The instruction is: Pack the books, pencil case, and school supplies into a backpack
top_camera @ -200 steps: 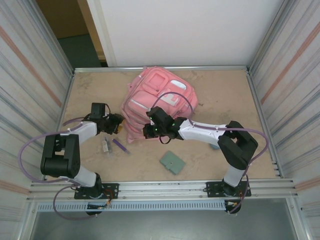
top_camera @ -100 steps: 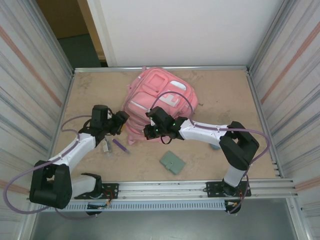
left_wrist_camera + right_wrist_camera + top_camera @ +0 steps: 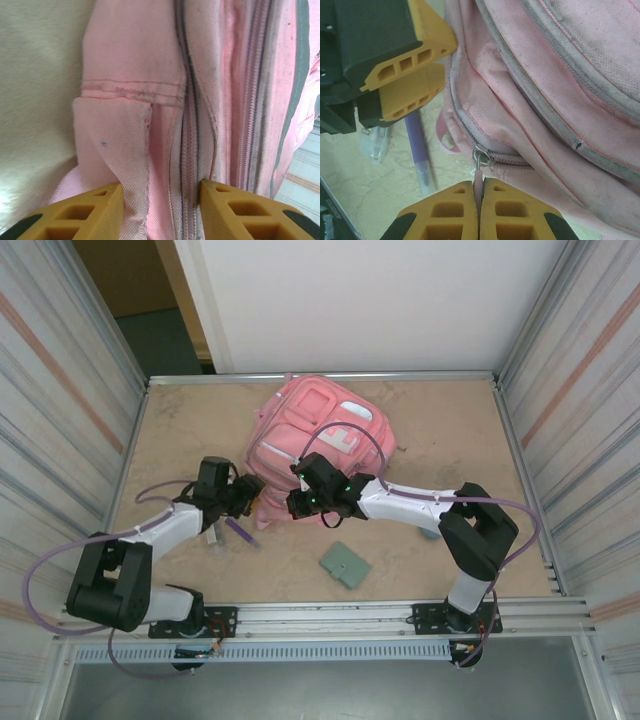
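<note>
Top view places the backpack [image 3: 310, 415] mid-table [image 3: 450, 440] toward the back edge; right wrist view resolves the right gripper [image 3: 480, 182] closed on its zip pull [image 3: 480, 159]; left wrist view, the left gripper [image 3: 160, 187] part open at a seam fold [image 3: 165, 150].

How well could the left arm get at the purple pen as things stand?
Probably yes. The purple pen lies bare on the table close beside the left gripper, with nothing over it. That gripper seems to hold nothing, so it would not have to let go of anything first.
</note>
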Controlling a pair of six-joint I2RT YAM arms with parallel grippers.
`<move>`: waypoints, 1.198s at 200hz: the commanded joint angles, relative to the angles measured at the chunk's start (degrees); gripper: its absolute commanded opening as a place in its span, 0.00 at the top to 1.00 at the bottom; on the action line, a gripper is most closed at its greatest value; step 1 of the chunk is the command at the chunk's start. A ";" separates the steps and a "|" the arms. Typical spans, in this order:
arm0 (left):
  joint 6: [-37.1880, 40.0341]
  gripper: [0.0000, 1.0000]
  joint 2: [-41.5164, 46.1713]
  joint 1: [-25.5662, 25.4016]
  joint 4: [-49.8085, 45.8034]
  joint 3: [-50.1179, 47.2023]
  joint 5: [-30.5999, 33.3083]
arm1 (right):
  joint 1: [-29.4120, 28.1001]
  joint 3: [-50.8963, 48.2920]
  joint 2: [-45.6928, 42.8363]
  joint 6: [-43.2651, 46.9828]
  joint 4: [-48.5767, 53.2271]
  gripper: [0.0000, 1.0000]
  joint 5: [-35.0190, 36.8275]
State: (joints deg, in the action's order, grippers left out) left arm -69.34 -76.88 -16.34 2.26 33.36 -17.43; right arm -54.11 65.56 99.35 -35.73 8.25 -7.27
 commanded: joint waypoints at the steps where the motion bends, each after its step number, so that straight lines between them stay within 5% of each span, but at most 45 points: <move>1: -1.58 0.57 -1.92 -1.94 2.33 2.97 1.88 | -1.11 0.42 -1.37 -0.20 -2.80 1.00 -0.99; 89: -6.38 0.46 -3.36 -6.16 -1.46 2.56 9.13 | -1.29 0.64 -0.48 0.83 -3.31 1.00 -0.06; 155: -4.33 0.97 -4.01 -4.81 -1.25 2.94 8.53 | 2.18 -3.27 -3.52 -1.00 -2.55 1.00 0.20; 239: 3.34 1.00 -2.42 4.51 -7.04 7.49 4.30 | 8.00 -18.27 -12.35 -4.91 -2.68 1.00 5.76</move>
State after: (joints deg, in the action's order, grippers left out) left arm -70.57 -79.50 -14.98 -1.85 36.91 -14.63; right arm -48.27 50.33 90.45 -39.03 1.34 -5.34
